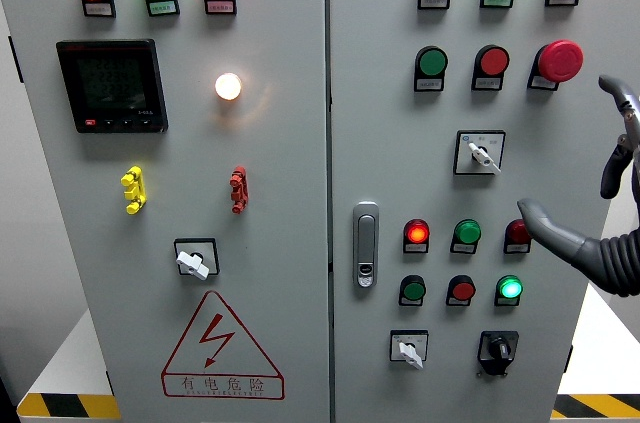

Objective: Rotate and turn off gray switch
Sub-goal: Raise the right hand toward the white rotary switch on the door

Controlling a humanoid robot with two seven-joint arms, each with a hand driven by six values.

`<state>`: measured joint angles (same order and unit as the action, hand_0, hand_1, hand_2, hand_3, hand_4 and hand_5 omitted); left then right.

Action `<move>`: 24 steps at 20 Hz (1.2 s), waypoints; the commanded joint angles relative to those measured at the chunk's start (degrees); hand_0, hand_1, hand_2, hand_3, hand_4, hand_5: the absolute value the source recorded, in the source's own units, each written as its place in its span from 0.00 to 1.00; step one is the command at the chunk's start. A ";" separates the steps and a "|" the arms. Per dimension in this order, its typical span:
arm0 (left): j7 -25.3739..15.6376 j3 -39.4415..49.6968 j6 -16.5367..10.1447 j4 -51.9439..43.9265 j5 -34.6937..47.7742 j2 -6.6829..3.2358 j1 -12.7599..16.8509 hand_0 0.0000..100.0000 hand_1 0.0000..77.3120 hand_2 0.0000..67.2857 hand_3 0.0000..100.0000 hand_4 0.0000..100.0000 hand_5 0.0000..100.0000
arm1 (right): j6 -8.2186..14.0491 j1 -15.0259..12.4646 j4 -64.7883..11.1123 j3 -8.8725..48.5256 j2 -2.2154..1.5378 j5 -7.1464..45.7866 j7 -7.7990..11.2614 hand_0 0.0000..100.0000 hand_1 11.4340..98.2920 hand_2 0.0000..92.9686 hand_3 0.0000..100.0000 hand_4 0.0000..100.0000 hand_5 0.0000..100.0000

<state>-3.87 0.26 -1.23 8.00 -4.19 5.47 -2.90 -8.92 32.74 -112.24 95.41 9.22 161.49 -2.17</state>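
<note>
Three gray rotary switches sit on the gray cabinet. One gray switch (480, 153) is at mid-height on the right door, its lever pointing down-right. A second gray switch (409, 349) is low on the right door, and a third gray switch (193, 261) is on the left door. My right hand (575, 158) comes in from the right edge, with fingers spread and nothing held. Its thumb (540, 220) reaches toward the dark red lamp (517, 234), and its upper fingers (622, 98) curl beside the red mushroom button (560, 60). The hand is to the right of the mid-height switch and not touching it.
A black rotary switch (497, 349) is at the lower right. The door handle (366, 243) runs beside the seam. Red and green buttons and lamps fill the right door. The left door has a meter (111, 85), a lit white lamp (228, 86) and a warning triangle (222, 348).
</note>
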 commanded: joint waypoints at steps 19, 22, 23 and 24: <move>0.00 0.00 0.00 0.00 -0.03 -0.02 0.00 0.00 0.00 0.20 0.18 0.10 0.12 | -1.28 3.73 4.39 -0.31 0.01 -3.73 -7.58 0.00 0.35 0.46 0.87 0.98 1.00; 0.00 0.00 0.00 0.00 -0.03 -0.02 0.00 0.00 0.00 0.20 0.18 0.09 0.12 | -1.27 5.14 6.24 -0.75 0.01 -4.42 -9.33 0.00 0.34 0.54 0.87 0.97 1.00; 0.00 0.00 0.00 0.00 -0.03 -0.02 -0.09 0.00 0.00 0.20 0.18 0.09 0.12 | -1.19 5.84 7.20 -1.36 0.01 -4.52 -10.12 0.00 0.34 0.55 0.87 0.97 1.00; 0.00 0.00 0.00 0.00 -0.03 -0.02 0.00 0.00 0.00 0.20 0.18 0.09 0.12 | -0.93 6.80 8.35 -1.80 0.01 -4.52 -10.65 0.00 0.33 0.57 0.87 0.97 1.00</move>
<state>-3.87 0.26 -1.23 8.00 -4.22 5.45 -2.92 -10.11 38.13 -105.60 94.36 9.23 157.13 -11.69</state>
